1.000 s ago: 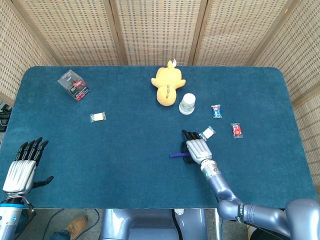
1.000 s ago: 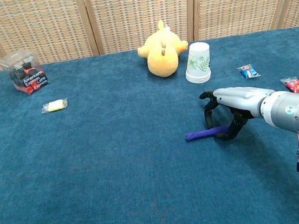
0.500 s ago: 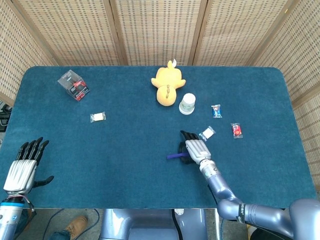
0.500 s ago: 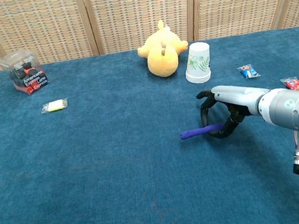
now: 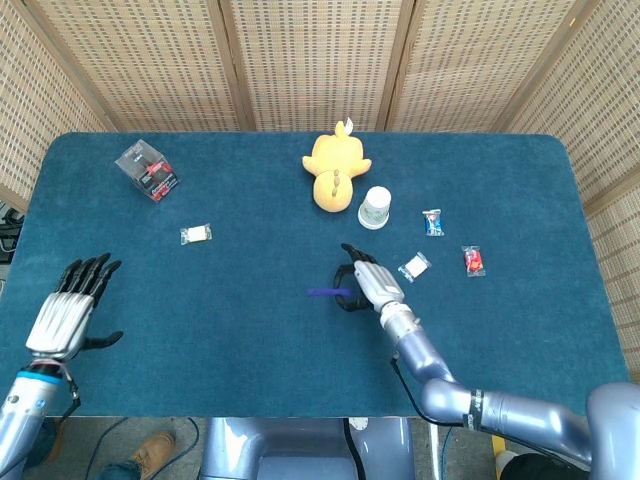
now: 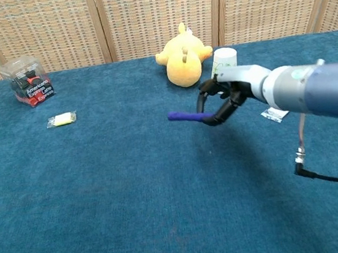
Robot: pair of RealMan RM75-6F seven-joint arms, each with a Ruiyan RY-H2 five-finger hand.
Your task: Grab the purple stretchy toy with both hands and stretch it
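our right robot hand (image 6: 224, 98) grips one end of the purple stretchy toy (image 6: 186, 117), holding it above the counter (image 5: 250, 330) so its free end sticks out leftward. our left robot hand (image 5: 70, 312) hovers at the counter's left edge, fingers spread and holding nothing, well apart from the toy.

A yellow plush toy (image 5: 335, 171) lies beside a paper cup (image 5: 375, 208).
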